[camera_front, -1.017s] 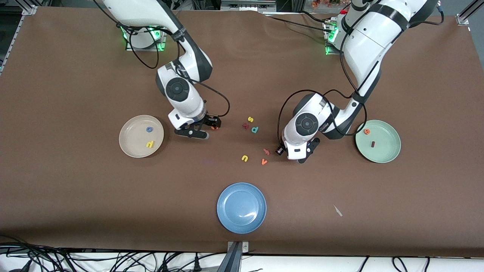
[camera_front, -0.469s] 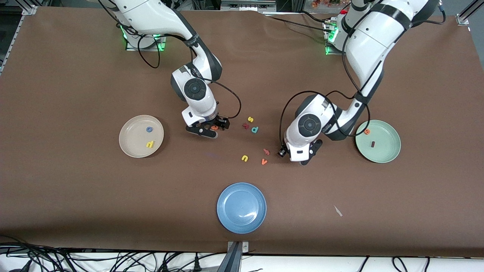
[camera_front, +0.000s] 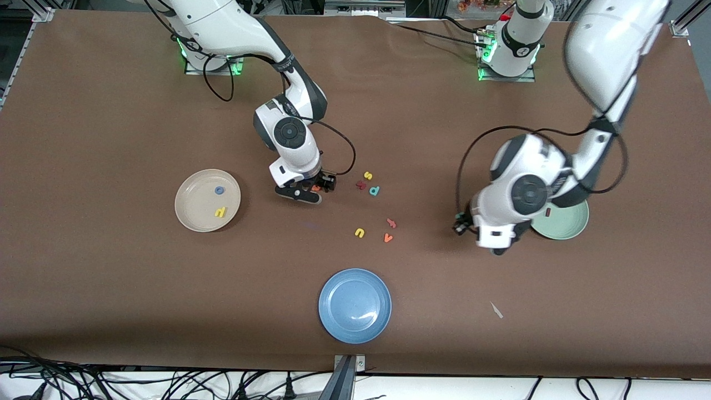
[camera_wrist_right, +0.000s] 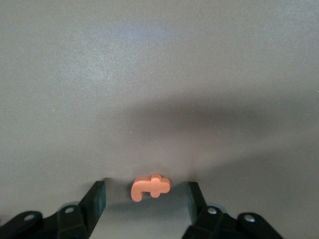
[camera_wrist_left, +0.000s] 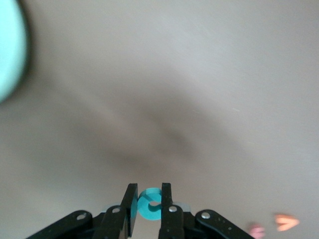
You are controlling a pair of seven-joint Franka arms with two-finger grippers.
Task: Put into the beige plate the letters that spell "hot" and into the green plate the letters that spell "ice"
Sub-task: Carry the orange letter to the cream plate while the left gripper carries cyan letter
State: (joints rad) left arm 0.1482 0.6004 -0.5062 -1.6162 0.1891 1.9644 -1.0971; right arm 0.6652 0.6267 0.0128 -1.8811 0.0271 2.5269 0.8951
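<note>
The orange "t" (camera_wrist_right: 149,186) lies on the table between the fingers of my right gripper (camera_wrist_right: 145,199), which is open and low around it. This "t" (camera_front: 316,188) and the right gripper (camera_front: 312,190) sit beside the beige plate (camera_front: 189,214), which holds the blue "o" (camera_front: 219,190) and yellow "h" (camera_front: 221,211). My left gripper (camera_wrist_left: 148,191) is shut on the teal "c" (camera_wrist_left: 149,204). In the front view the left gripper (camera_front: 499,250) hangs over the table short of the green plate (camera_front: 569,225), and its arm hides most of the plate's inside.
Loose letters lie mid-table: yellow "s" (camera_front: 367,175), teal "p" (camera_front: 375,191), yellow "u" (camera_front: 360,233), orange "v" (camera_front: 388,238) and two reddish ones. A blue plate (camera_front: 355,305) stands nearer the front camera. A small white scrap (camera_front: 496,310) lies toward the left arm's end.
My left arm has lifted and swung from the loose letters toward the green plate, carrying the teal "c". My right gripper moved from beside the beige plate onto the orange "t", fingers narrowing.
</note>
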